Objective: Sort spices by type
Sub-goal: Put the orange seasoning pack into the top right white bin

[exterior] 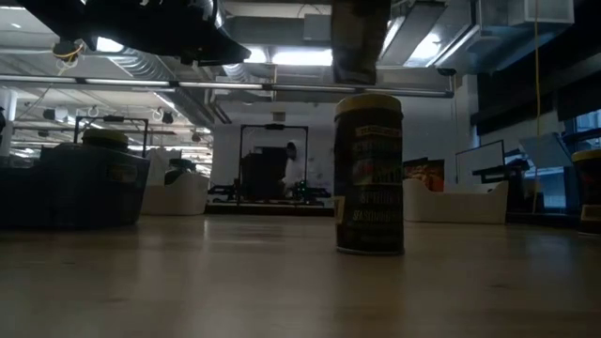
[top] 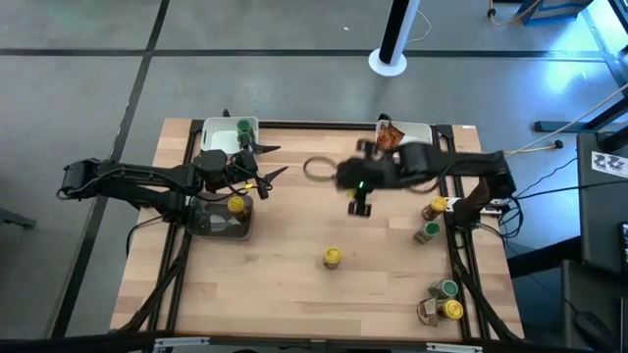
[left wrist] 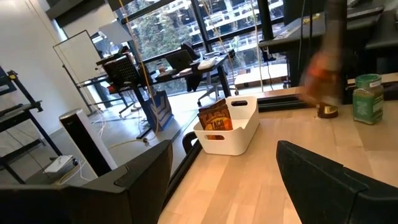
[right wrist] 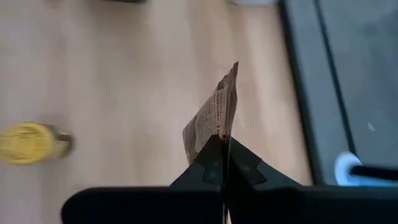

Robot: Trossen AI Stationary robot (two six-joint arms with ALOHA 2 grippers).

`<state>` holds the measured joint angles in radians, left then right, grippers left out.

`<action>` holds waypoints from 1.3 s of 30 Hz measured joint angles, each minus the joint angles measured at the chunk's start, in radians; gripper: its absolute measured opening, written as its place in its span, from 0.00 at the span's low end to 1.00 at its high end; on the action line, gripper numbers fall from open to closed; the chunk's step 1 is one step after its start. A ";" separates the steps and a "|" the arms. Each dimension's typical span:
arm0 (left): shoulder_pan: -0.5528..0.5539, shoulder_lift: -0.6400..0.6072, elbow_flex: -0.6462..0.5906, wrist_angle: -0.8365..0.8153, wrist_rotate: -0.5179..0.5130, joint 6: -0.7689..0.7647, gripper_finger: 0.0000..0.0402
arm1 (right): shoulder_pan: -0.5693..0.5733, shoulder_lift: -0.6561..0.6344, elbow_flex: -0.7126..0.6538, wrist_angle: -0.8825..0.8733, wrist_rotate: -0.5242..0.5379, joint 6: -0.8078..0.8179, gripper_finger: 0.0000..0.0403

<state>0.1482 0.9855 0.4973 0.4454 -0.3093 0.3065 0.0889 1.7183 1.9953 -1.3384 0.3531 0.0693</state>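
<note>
We see a white tray [top: 211, 130] at abt 11 o'clock w/ a green-lid jar [top: 243, 127] in it, another white tray [left wrist: 239, 127] at abt 1 o'clock holding a brown-orange packet [left wrist: 215, 117], and a dark tray [top: 218, 222] at 9 w/ a yellow-lid jar [top: 235, 204]. The right gripper [right wrist: 225, 146] is pinched closed on a second packet [right wrist: 213, 116] over table centre, while the left gripper [top: 267, 165] hangs w/ fingers spread, holding nothing, nr the 11 o'clock tray. On the wooden table [top: 294, 284] one yellow-lid jar [top: 334, 257] stands alone at 6, more jars [top: 432, 221] at 3–4, and an office room w/ desks lies beyond.

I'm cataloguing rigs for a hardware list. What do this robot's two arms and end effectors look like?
Both arms are dark, nearly black, jointed links. The left end effector has two slim pointed black fingers. The right end effector has flat black fingers tapering to a wedge, and the right arm shows a small green light near its wrist.
</note>
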 joint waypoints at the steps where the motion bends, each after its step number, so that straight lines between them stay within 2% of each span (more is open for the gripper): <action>1: 0.000 0.000 0.000 0.000 0.000 0.000 0.69 | -0.022 -0.014 0.000 -0.016 0.008 0.003 0.00; 12: 0.000 0.000 0.000 -0.002 0.000 0.000 0.69 | -0.258 -0.127 -0.001 -0.091 0.048 0.011 0.00; 22: 0.000 0.000 0.000 -0.001 0.000 0.000 0.69 | -0.490 -0.145 -0.005 -0.127 0.052 0.012 0.00; 29: 0.000 0.000 0.000 -0.006 0.000 0.000 0.69 | -0.652 -0.160 -0.090 -0.116 0.057 0.012 0.00; 39: 0.001 0.000 0.000 -0.009 0.000 0.009 0.69 | -0.851 -0.179 -0.287 -0.018 0.055 0.061 0.00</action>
<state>0.1493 0.9855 0.4973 0.4366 -0.3095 0.3157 -0.7624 1.5391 1.7080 -1.3563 0.4085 0.1300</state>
